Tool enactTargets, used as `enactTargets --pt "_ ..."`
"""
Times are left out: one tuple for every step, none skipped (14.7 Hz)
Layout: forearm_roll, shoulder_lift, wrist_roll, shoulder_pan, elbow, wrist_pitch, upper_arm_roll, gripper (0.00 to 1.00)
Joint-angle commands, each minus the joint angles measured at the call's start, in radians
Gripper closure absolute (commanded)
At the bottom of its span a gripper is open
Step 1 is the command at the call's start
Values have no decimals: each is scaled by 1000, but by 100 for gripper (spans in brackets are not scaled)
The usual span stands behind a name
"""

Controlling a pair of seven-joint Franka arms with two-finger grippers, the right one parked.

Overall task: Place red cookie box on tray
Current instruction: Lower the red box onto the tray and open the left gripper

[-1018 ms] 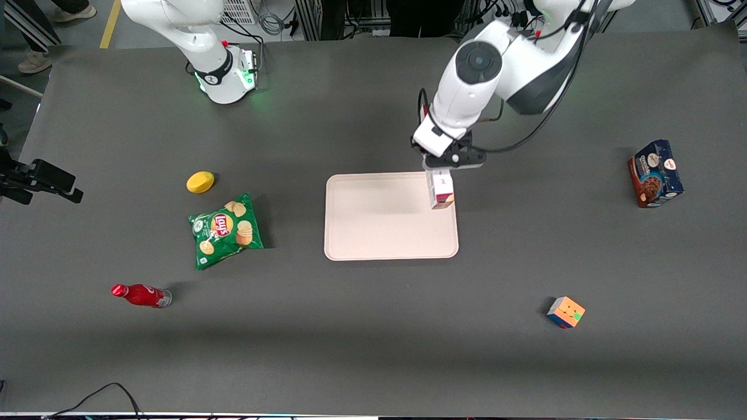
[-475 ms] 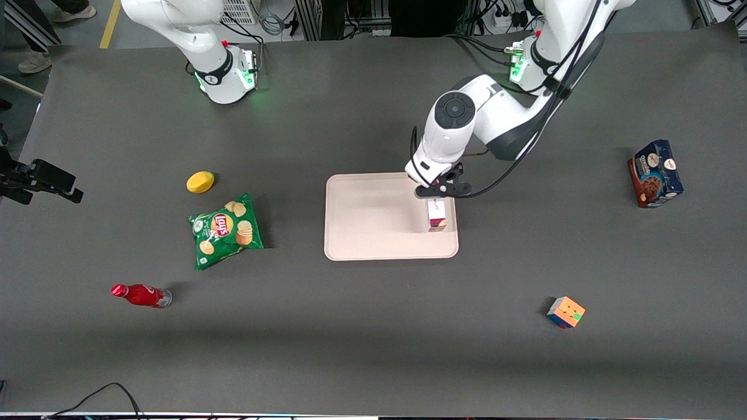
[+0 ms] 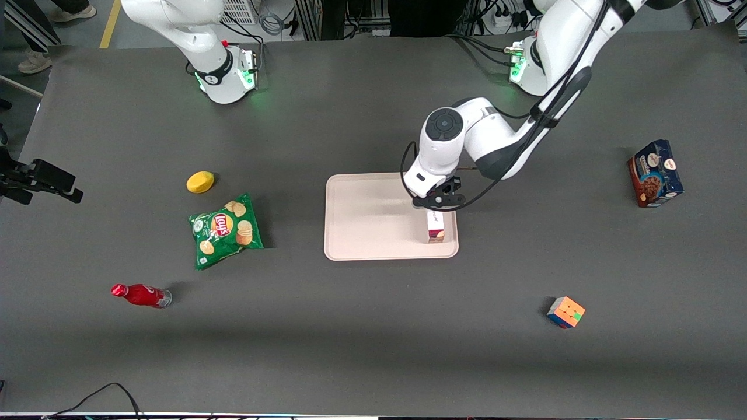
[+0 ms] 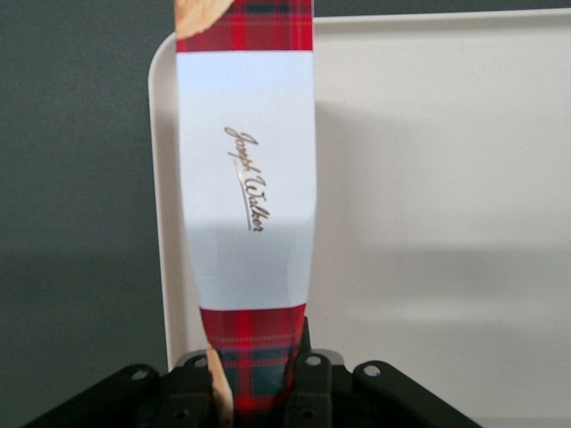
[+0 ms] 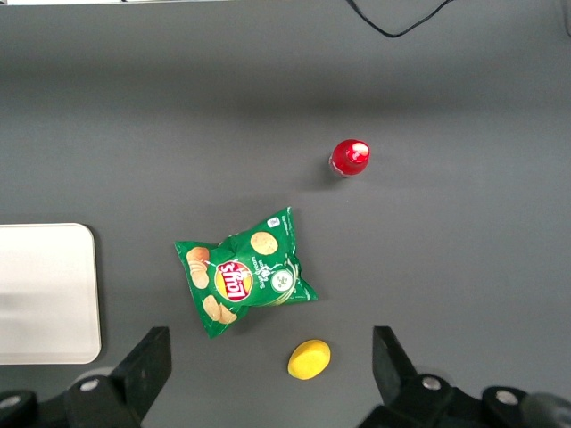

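My left gripper (image 3: pixel 435 205) is shut on one end of the red cookie box (image 3: pixel 435 227), a slim red tartan carton with a white label panel (image 4: pixel 245 178). The box sticks out lengthwise from the fingers (image 4: pixel 308 388) toward the front camera, roughly level over the tray (image 3: pixel 373 221). It is over the strip of the pale cream tray along the edge toward the working arm's end of the table. I cannot tell whether the box touches the tray (image 4: pixel 428 178). The wrist view shows the tray's rim just beside the carton.
A green chips bag (image 3: pixel 226 229), a yellow lemon (image 3: pixel 200 181) and a red bottle (image 3: pixel 140 295) lie toward the parked arm's end. A colour cube (image 3: pixel 565 311) and a blue-and-brown cookie box (image 3: pixel 655 172) sit toward the working arm's end.
The left arm has come down and toward the front camera with the box held, from above the tray's edge farthest from the camera to low over the tray.
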Motion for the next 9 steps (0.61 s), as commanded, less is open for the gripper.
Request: enactTargets --pt "69 45 -52 -12 21 59 37 100" --pt "83 54 -52 -12 20 71 41 100" --pt "94 62 -52 -12 21 73 44 100" --pt "95 65 -52 -12 21 74 44 100" --pt "95 66 -52 -12 21 74 46 100" --pt "95 68 -52 -12 20 73 48 100" --pt "97 68 -52 -12 20 73 48 100" --pt "103 71 -52 -12 21 73 48 100" --pt "106 75 -52 -12 21 73 48 79"
